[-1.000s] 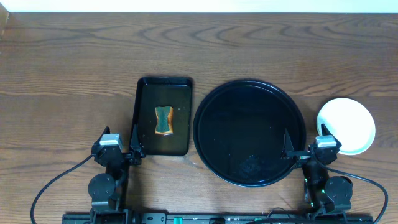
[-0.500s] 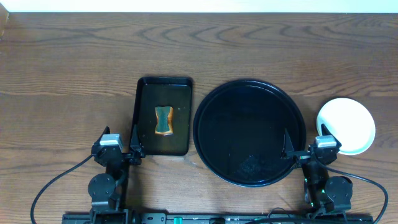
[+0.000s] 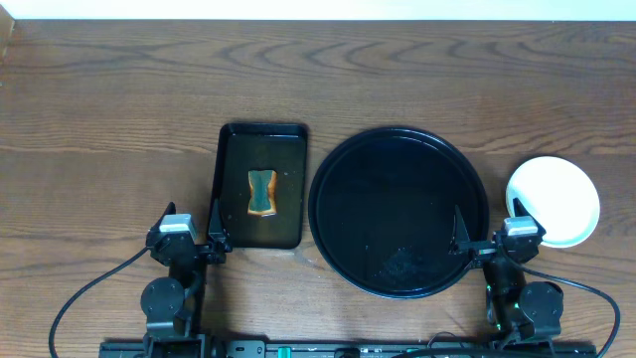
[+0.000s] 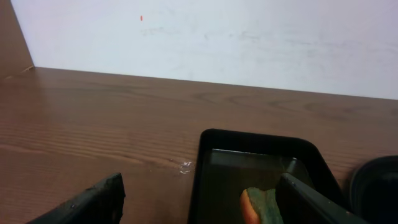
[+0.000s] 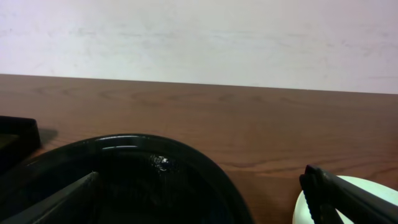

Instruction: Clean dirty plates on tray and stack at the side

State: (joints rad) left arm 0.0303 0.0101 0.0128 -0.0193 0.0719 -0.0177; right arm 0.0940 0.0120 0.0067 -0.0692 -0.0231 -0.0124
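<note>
Just beside right claw, plates.

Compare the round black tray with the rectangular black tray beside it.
Shape: the round tray is a circle; the rectangular tray is an oblong with rounded corners. Size: the round tray is clearly wider. Contents: the round tray carries no plate, while the rectangular tray holds a sponge. Both are glossy black with raised rims, side by side on the table.
</note>
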